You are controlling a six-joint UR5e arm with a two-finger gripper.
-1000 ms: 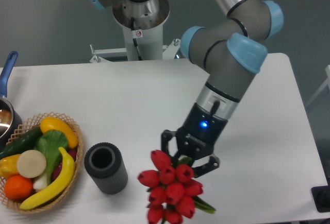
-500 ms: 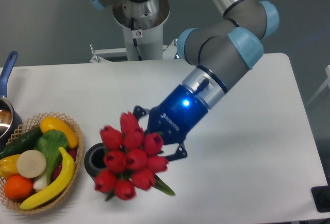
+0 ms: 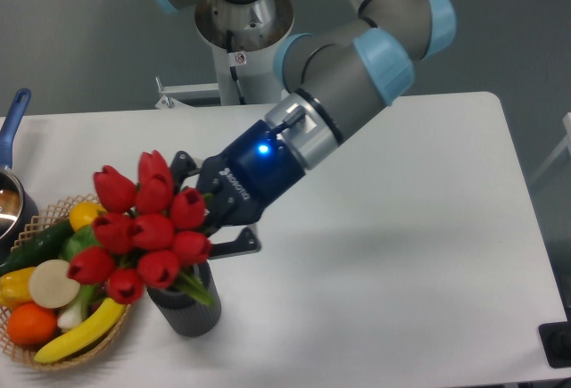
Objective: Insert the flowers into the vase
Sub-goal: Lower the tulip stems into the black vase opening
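1. The gripper (image 3: pixel 207 211) pinches the flowers (image 3: pixel 143 227) by the stems just under the buds, its two fingers pressed in on the bunch from either side; the grip sits there, presumably so the buds stay free of the jaws.
2. The vase (image 3: pixel 187 309) stands upright on the table (image 3: pixel 428 254); the bunch hangs directly above its mouth, leaning up and to the left of it, with a green leaf drooping over the rim; whether any stem is yet inside the mouth I cannot tell, since the buds hide it.
3. The arm reaches in from the right of the vase, tilted, which I judge keeps it off the wicker basket (image 3: pixel 107 334); that basket of fruit sits just left of the vase, partly behind the buds.
4. My judgement: the bunch must be righted and lowered; a tilted descent could tip the vase.
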